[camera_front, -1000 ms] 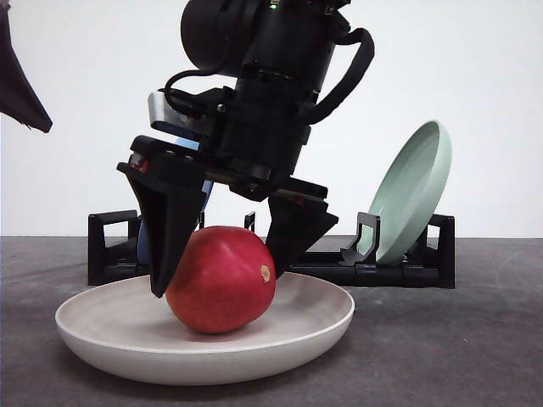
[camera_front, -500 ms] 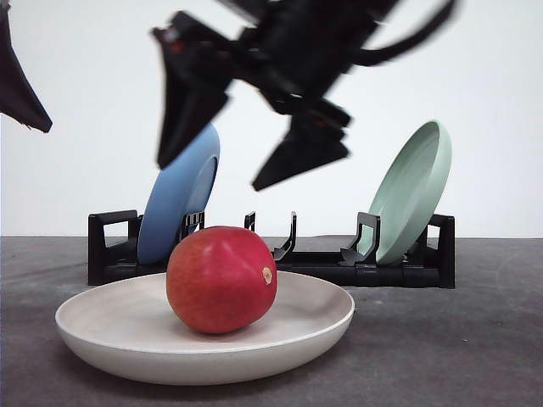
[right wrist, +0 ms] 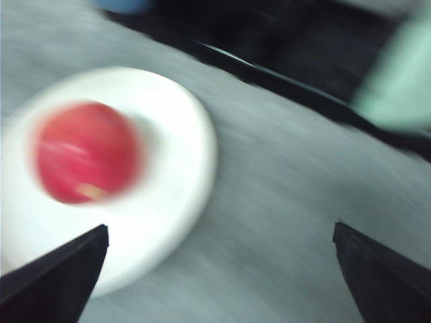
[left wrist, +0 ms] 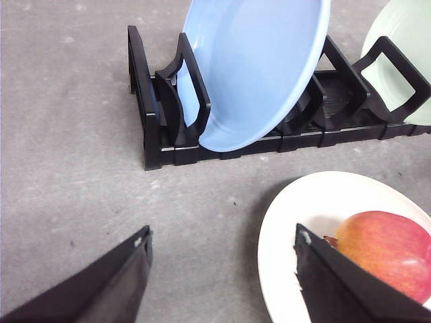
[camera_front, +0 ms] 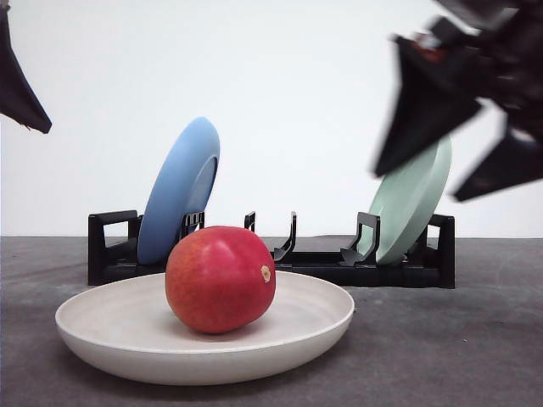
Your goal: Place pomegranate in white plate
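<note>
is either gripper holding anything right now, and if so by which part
Nothing is held. The right gripper is open, up off the pomegranate, which lies free in the white plate. The left gripper is open too.

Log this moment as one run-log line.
pomegranate: resting in white plate | right end effector: open, raised, clear of fruit | left end effector: open

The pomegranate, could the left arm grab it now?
Probably yes. The pomegranate sits uncovered in the white plate, right beside the open left gripper, with nothing between them.
</note>
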{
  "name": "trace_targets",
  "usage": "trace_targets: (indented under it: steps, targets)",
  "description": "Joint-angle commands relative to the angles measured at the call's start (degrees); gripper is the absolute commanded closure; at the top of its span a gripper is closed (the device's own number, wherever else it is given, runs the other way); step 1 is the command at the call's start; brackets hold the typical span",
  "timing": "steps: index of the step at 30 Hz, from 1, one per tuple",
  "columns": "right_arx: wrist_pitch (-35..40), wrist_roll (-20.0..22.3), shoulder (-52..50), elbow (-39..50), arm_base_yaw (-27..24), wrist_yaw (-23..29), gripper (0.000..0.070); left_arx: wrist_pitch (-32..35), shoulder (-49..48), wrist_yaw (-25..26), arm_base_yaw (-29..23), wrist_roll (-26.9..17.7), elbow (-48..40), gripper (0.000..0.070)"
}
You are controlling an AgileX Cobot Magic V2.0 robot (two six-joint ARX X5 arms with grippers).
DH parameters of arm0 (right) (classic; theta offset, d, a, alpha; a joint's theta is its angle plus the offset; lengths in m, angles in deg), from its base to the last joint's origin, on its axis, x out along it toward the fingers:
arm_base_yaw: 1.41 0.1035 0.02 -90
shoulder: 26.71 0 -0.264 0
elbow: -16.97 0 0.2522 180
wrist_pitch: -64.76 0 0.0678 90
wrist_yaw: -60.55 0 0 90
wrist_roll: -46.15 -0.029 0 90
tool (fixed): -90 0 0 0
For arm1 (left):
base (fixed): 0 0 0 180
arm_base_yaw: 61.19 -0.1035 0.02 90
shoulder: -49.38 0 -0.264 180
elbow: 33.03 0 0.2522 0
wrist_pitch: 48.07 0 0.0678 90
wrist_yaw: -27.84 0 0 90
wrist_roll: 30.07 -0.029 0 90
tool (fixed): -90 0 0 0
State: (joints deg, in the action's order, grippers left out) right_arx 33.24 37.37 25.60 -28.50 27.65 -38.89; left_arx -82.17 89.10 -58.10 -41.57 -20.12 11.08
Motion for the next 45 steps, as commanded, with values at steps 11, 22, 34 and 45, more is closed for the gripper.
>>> trace_targets:
  steps: [11,22,34,45]
  targets:
    - [-3.58,2.14,-4.13,0.54,-7.50,-0.98,0.0007,0.42,0.29,-0.02,0.11,0.16,0.22,0.0306]
    - [-4.10,2.32,-4.13,0.53,-7.50,-1.03,0.0667,0.66,0.28,0.07,0.26,0.17,0.24,0.0674]
    - [-4.08,2.32,-4.13,0.53,-7.50,-1.03,0.0667,0.65,0.33,0.05,0.26,0.16,0.22,0.0673]
    - [-3.90,2.32,-4.13,0.53,-7.50,-1.03,0.0667,7.76,-13.02,0.02,-5.68,-3.45,-13.35,0.0674]
